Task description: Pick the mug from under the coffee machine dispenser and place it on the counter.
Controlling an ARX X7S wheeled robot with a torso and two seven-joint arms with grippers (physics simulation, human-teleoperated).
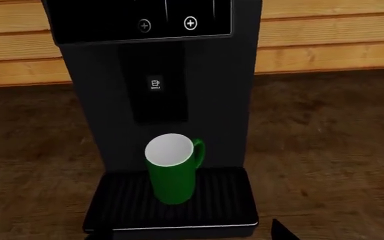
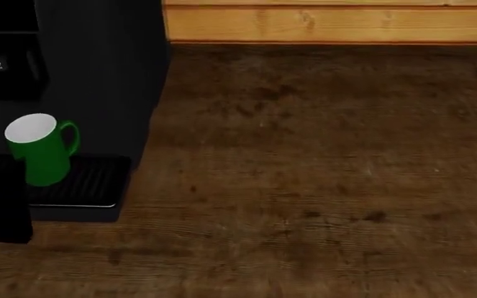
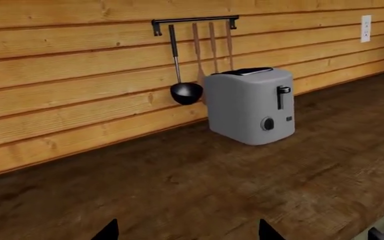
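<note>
The mug (image 2: 41, 149) stands upright on the machine (image 2: 97, 74) drip tray at far left, under the spout; broad counter (image 2: 322, 174) lies open to its right. Right fingertips (image 3: 106, 232) sit spread, touching nothing; left finger state cannot be told.

The coffee machine dispenser (image 1: 172, 75) bears two round plus signs on its glossy upper panel (image 1: 142, 20), one bright, one dim. Lower, on its dark recessed spout part (image 1: 155, 95), sits a small white cup icon with a tiny word beneath, too small to read. The head view shows that same icon, blurred
</note>
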